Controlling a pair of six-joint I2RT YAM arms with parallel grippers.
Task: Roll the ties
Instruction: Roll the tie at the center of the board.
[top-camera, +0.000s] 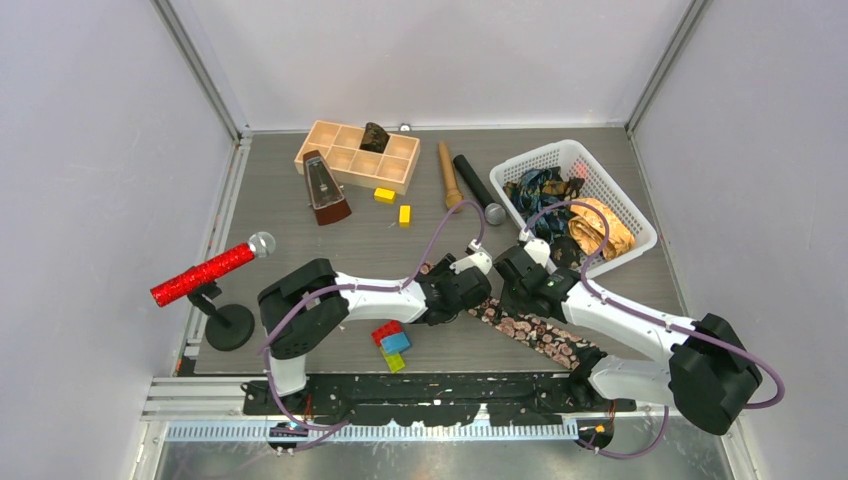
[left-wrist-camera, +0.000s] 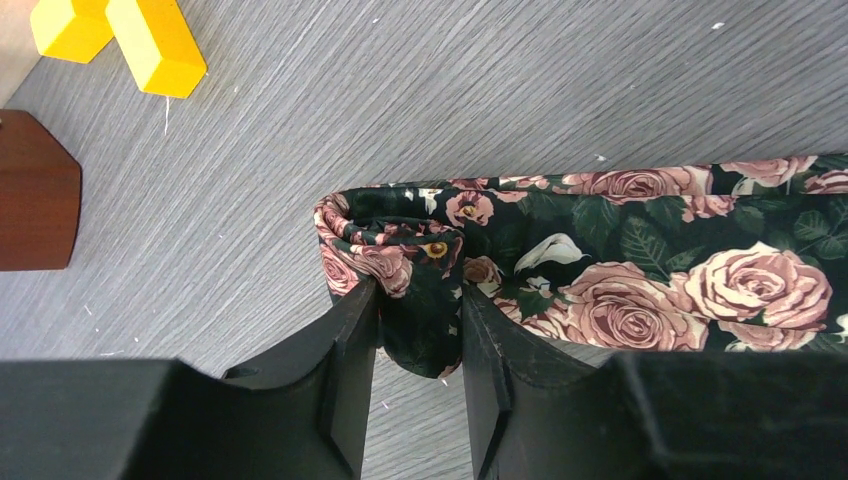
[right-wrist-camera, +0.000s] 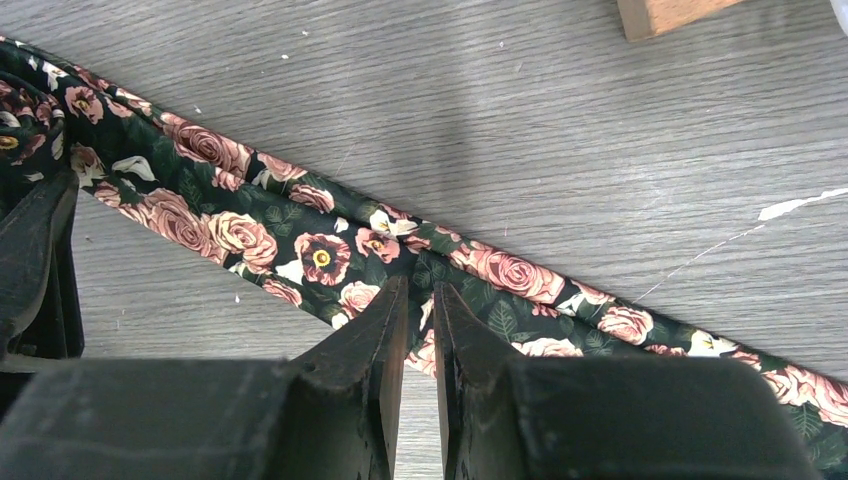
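Rose-print tie (top-camera: 530, 328), black, stretched diagonally on the table (top-camera: 300, 200), likely light, limp and slippery, best held at its curled end, where the left gripper (left-wrist-camera: 418, 300) clamps it, the right gripper (right-wrist-camera: 420, 285) over mid-length with near-closed jaws.

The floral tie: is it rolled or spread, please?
Mostly spread: the tie curls over only at one end, in the left claw; the rest lies flat.

Tie (left-wrist-camera: 640, 290): soft matt woven cloth, rose print. Table (left-wrist-camera: 500, 90): matt grey wood-grain, faintly ridged. Left gripper's fingers (left-wrist-camera: 345, 380): matt black plastic. Basket (top-camera: 605, 185): white plastic lattice.
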